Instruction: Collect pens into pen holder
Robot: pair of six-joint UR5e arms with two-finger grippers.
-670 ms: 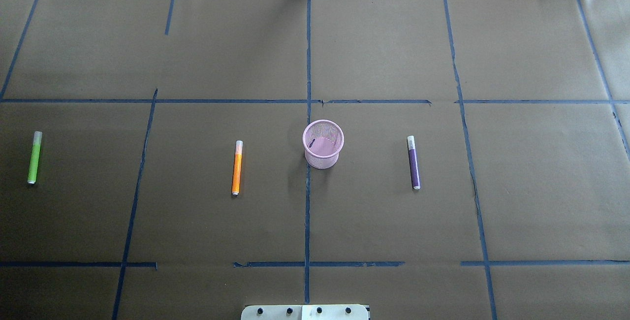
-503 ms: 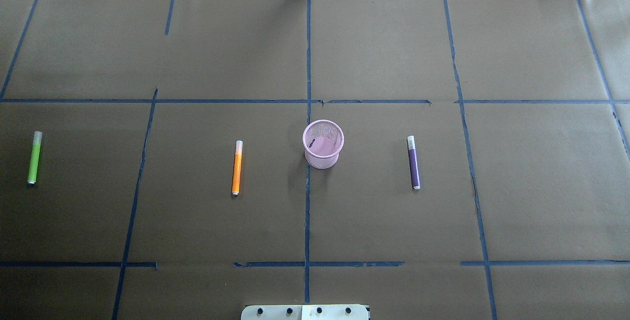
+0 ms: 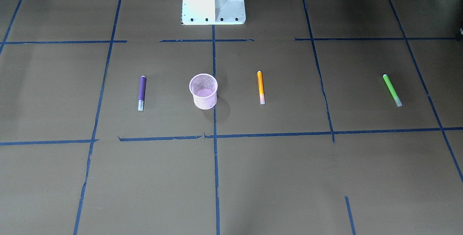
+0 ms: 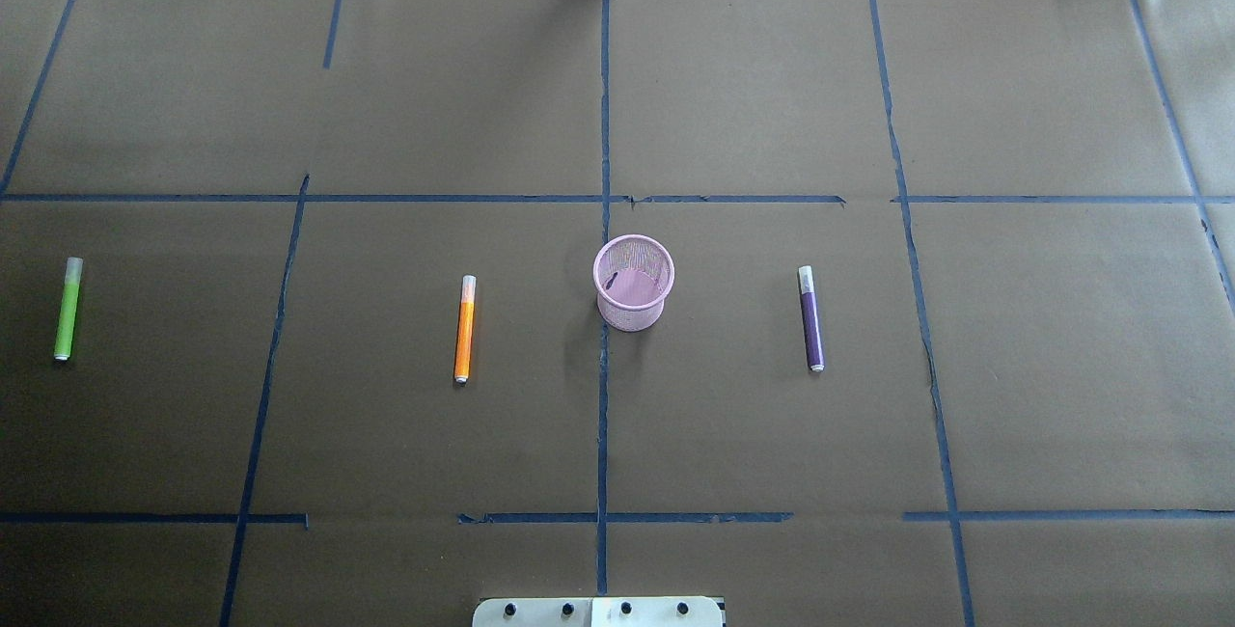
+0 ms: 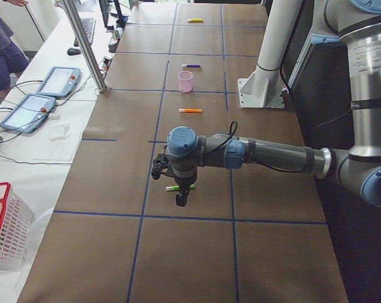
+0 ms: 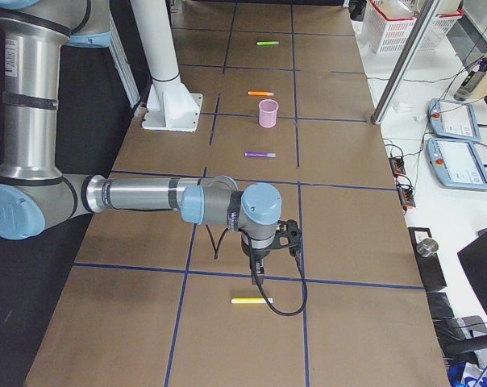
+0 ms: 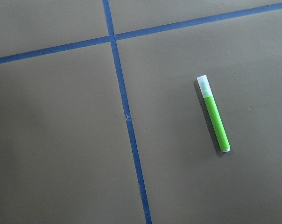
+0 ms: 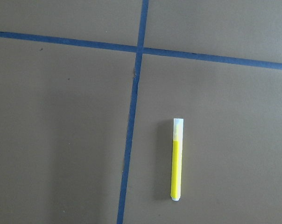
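Standing upright near the middle of the brown paper-covered table [image 4: 772, 77] is the pink wire-mesh pen holder [image 4: 633, 283], just right of the center blue tape line [image 4: 604, 415] in the overhead view. A small dark mark shows inside the cup, possibly a shadow; hard to tell through the mesh. Three pens lie flat in a rough row with it, all apart from it: the orange pen [image 4: 465, 329] near its left, the purple pen [image 4: 810, 318] to its right, and the green pen [image 4: 67, 309] far out toward the table's left edge, each with its pale cap pointing away from the robot. The yellow pen [image 8: 177, 159] lies flat at the far right end of the table, outside the overhead view, beside a tape crossing. The left gripper [image 5: 181, 199] hangs above the table close over the green pen; it shows only in the left side view, so I cannot tell how its fingers are set. The right gripper [image 6: 258, 274] hangs over the table near the yellow pen, seen only from the right side view, finger state likewise not readable. The white robot base [image 3: 213, 0] sits at the robot-side table edge.
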